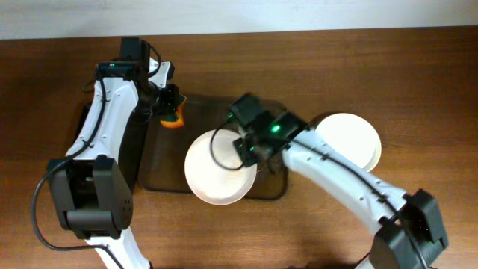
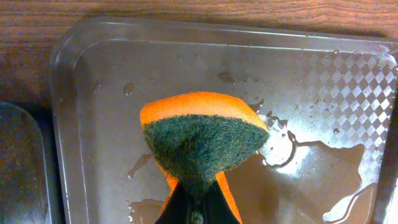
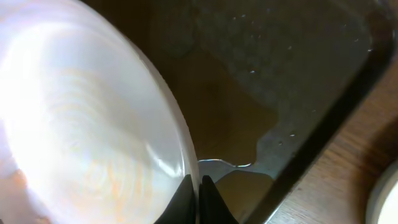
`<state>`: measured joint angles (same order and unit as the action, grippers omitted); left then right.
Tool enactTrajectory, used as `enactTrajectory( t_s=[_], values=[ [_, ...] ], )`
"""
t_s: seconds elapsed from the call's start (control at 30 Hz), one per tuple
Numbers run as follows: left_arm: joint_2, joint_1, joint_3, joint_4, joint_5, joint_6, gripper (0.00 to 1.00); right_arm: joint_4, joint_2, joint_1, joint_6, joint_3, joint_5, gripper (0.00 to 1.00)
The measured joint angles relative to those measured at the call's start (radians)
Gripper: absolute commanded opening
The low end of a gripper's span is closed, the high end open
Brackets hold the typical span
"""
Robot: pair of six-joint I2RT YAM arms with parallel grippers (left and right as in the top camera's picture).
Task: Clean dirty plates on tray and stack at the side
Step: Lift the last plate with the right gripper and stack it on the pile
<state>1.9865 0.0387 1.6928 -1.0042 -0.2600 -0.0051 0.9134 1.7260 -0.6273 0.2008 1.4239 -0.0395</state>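
The bench (image 1: 418, 67) is of dark brown wood with visible grain, and a pale strip of wall (image 1: 299, 15) runs along the upper edge of the overhead view. The smoky tray (image 2: 81, 93) lies in the middle of that view. It is wet, with puddles (image 2: 323, 162) on its floor. A black tray (image 2: 18, 168) is just beside it on the left.

The right claw (image 3: 200, 186) pinches the rim of a white plate (image 1: 216, 175) over the lower edge of the tray. This plate carries a faint orange trace. The stacked plates (image 1: 351, 134) rest on the bench at the right of the frame.

The left claw (image 2: 198, 202) is closed on an orange sponge (image 2: 199, 130) with a green face, above the upper left part of the tray.
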Motion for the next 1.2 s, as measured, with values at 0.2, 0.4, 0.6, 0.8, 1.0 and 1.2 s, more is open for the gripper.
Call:
enactTrajectory(
  t_s=[0.2, 0.4, 0.6, 0.8, 1.0, 1.2],
  values=[
    [0.000, 0.000, -0.001, 0.002, 0.000, 0.000, 0.00, 0.082, -0.018, 0.428, -0.050, 0.000, -0.226, 0.04],
    [0.000, 0.000, -0.001, 0.002, 0.014, 0.000, 0.00, 0.092, -0.023, 0.821, -0.052, -0.050, -0.251, 0.04],
    [0.000, 0.000, -0.001, 0.002, 0.015, 0.000, 0.00, -0.114, -0.028, 0.993, -0.029, -0.278, -0.250, 0.04],
    [0.000, 0.000, -0.001, 0.002, 0.015, 0.000, 0.00, -0.177, -0.028, 1.000, 0.036, -0.347, -0.221, 0.35],
    [0.000, 0.000, -0.001, 0.006, 0.018, 0.000, 0.00, 0.013, -0.027, 0.882, -0.020, -0.107, -0.281, 0.41],
    [0.000, 0.000, -0.001, 0.006, 0.018, 0.000, 0.00, -0.008, 0.008, 0.452, 0.007, -0.094, -0.317, 0.42]
  ],
)
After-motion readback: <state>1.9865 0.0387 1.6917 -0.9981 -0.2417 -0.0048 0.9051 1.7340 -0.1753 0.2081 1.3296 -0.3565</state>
